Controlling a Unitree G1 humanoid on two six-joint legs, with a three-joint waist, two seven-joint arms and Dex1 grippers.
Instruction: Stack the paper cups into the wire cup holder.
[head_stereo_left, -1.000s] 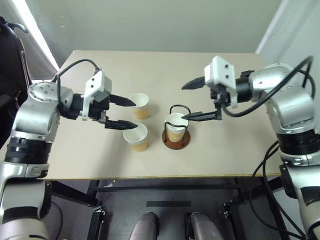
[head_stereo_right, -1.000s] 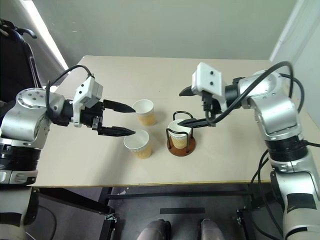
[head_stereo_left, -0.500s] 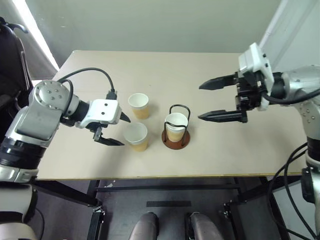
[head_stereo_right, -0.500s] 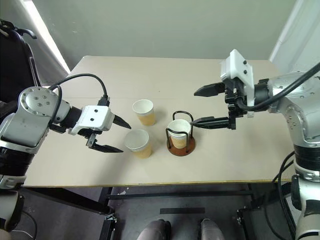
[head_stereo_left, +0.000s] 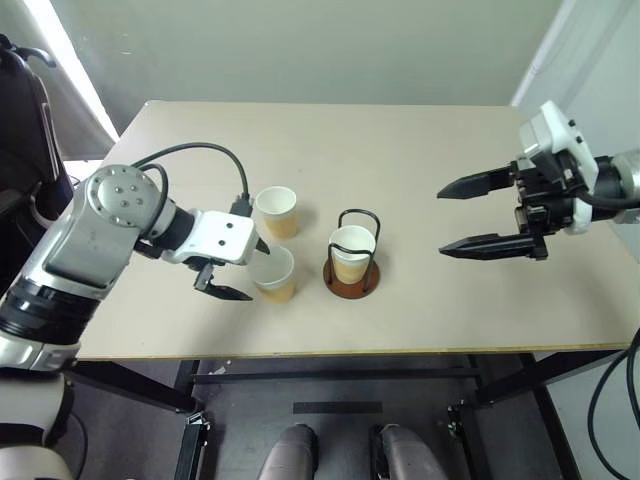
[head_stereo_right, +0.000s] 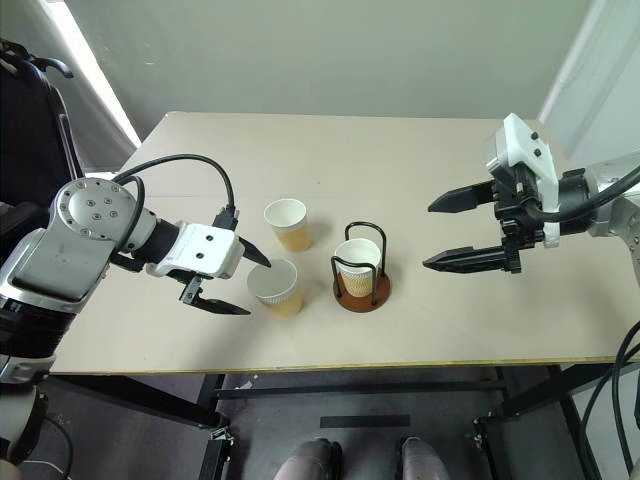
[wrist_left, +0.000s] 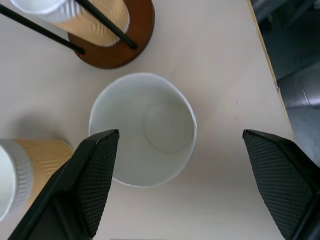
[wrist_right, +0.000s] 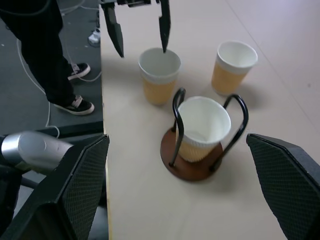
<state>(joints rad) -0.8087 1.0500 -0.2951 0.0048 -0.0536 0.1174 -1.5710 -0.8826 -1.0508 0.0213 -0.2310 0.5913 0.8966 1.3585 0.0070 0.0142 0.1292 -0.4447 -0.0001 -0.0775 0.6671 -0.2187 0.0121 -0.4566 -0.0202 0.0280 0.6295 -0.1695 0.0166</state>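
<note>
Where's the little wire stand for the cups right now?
The wire cup holder stands near the middle of the table, toward its front edge, with one paper cup inside it. Two more cups stand just to its left.

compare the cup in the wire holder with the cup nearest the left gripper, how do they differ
The cup in the wire cup holder stands on the holder's brown base inside the wire loops; the near cup stands bare on the table. The open left gripper is above and beside the near cup; the open right gripper hangs well off the holder cup. Both are upright, tan with white rims.
</note>
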